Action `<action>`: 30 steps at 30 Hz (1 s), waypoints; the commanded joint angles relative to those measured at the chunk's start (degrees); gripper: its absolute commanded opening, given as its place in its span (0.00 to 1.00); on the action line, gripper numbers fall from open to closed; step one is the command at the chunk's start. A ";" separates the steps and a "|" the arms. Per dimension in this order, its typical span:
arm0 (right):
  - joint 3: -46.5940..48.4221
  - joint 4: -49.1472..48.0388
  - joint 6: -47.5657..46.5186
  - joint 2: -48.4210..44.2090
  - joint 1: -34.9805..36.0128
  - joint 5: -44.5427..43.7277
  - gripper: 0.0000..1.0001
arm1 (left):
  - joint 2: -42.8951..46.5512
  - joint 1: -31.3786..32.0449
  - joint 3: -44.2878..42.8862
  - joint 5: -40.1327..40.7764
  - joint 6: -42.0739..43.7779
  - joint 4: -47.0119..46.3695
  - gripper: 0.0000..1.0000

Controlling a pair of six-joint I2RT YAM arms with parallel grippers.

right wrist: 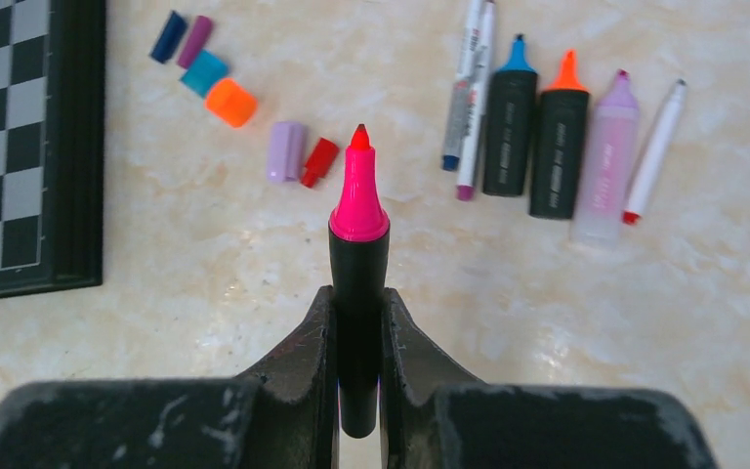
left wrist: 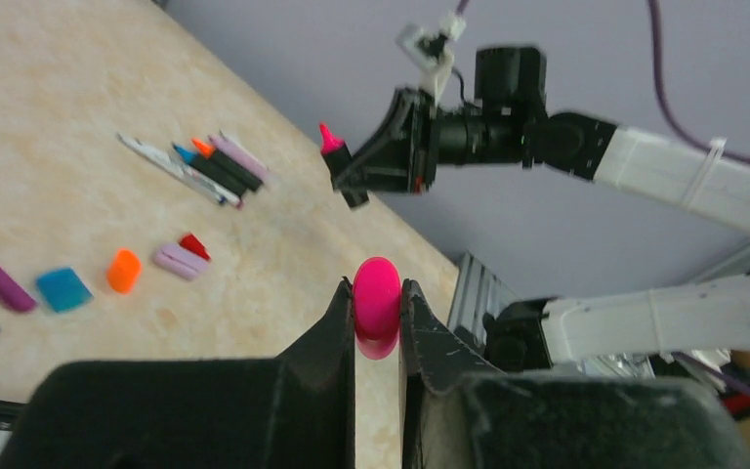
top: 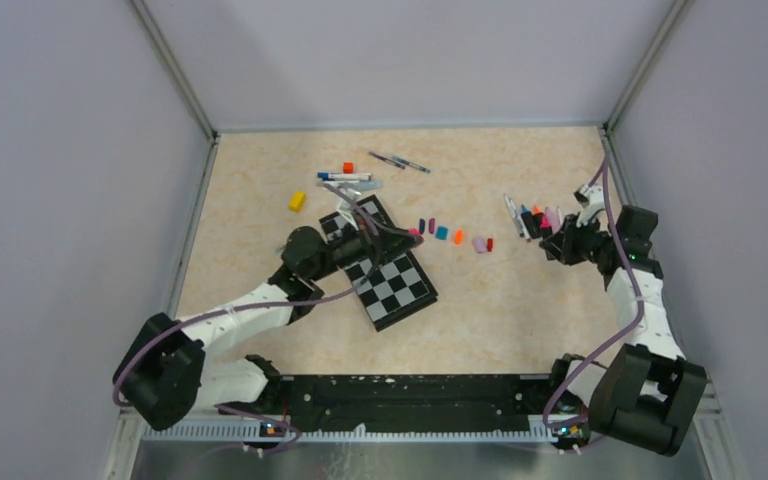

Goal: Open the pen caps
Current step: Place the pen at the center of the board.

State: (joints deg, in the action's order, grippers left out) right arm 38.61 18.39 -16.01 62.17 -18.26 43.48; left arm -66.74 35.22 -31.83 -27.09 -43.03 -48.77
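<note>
My left gripper is shut on a pink pen cap, held above the table near the chessboard's right corner. My right gripper is shut on a black highlighter with a bare pink tip, which points toward the back wall; the highlighter also shows in the left wrist view. Loose caps lie in a row on the table: navy, purple, teal, orange, lilac, red. Several uncapped pens lie side by side to their right.
A black-and-white chessboard lies under the left arm. A yellow block and an orange-red cube sit at the back left, beside a few pens. Two more pens lie near the back wall.
</note>
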 commanded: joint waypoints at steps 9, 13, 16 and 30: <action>7.70 -3.45 1.76 10.68 -7.92 -14.62 0.00 | -26.74 12.90 -20.85 0.53 9.75 13.35 0.00; 15.22 -1.28 -0.63 20.05 -8.89 -13.85 0.00 | -31.82 13.92 -24.96 0.28 9.55 13.71 0.00; 20.40 -1.14 -1.33 26.84 -8.90 -13.71 0.00 | -33.75 14.57 -25.95 0.62 9.16 13.62 0.00; 39.05 7.23 -1.73 48.80 -8.90 -7.22 0.08 | -37.33 14.88 -26.99 1.37 8.73 14.90 0.00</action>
State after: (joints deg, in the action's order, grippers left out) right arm 73.71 23.24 -17.52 108.92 -26.79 32.71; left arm -103.77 49.93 -56.45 -26.09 -34.74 -32.71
